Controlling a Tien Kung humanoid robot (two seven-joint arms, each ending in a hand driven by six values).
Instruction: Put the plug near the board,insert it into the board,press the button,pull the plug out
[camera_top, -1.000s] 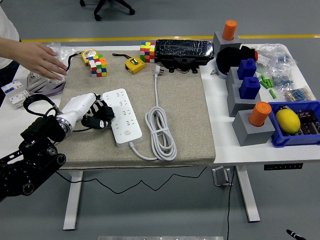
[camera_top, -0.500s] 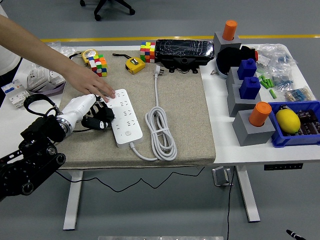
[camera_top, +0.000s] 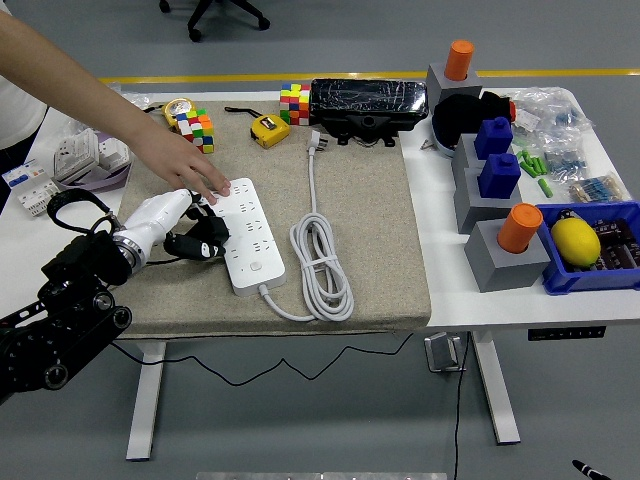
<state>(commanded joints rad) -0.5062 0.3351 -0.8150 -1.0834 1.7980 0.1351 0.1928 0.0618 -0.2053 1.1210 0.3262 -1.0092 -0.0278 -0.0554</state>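
Meanwhile a person's hand (camera_top: 190, 170) touches the board (camera_top: 246, 233)

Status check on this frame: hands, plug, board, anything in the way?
Left hand curled at power strip's left edge, holding the black plug. Plug at the strip's left side. Person's hand on strip's far end.

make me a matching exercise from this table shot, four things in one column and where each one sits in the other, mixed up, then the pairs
Things
1. white plug
2. power strip
3. yellow tape measure
4. lemon

Places
A. in the blue bin at the table's right edge
B. at the mat's far edge, at the end of the white cable
C. on the mat between the robot's left hand and the coiled cable
D. at the mat's far edge, just left of a colour cube

Pairs: 1-B, 2-C, 3-D, 4-A
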